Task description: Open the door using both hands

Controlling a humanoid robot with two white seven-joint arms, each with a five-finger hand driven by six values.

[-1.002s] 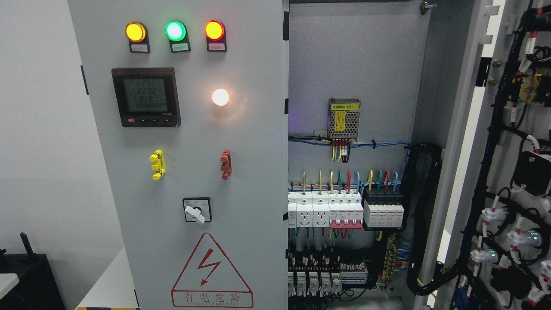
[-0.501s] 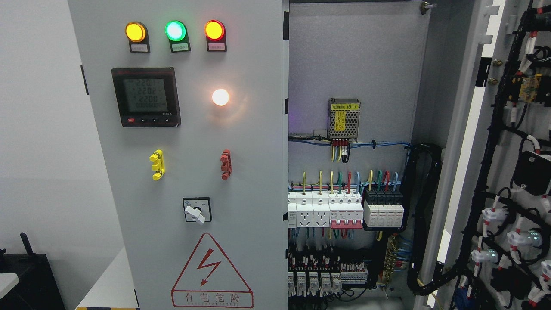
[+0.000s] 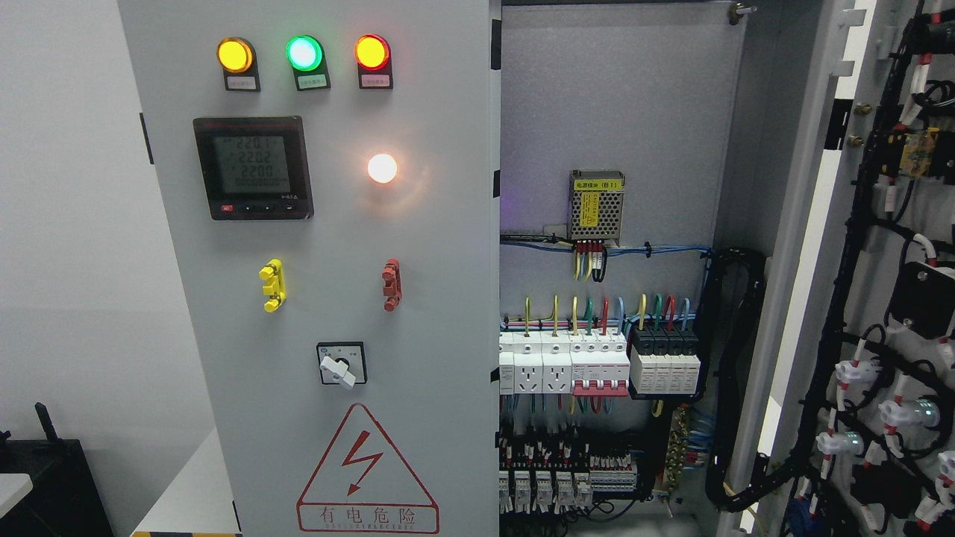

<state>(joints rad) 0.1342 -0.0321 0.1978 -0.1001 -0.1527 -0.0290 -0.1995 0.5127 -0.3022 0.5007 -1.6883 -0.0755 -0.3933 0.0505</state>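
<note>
Nothing in view moved; right door wide open beside closed left door.

A: Head view. Which parts of the robot's own body does this figure show: casing, cables, screws, markings?

B: None can be told. No part of the robot shows, neither left nor right of the cabinet door nor below it, so no colour, shape or marking of the body can be given.
</note>
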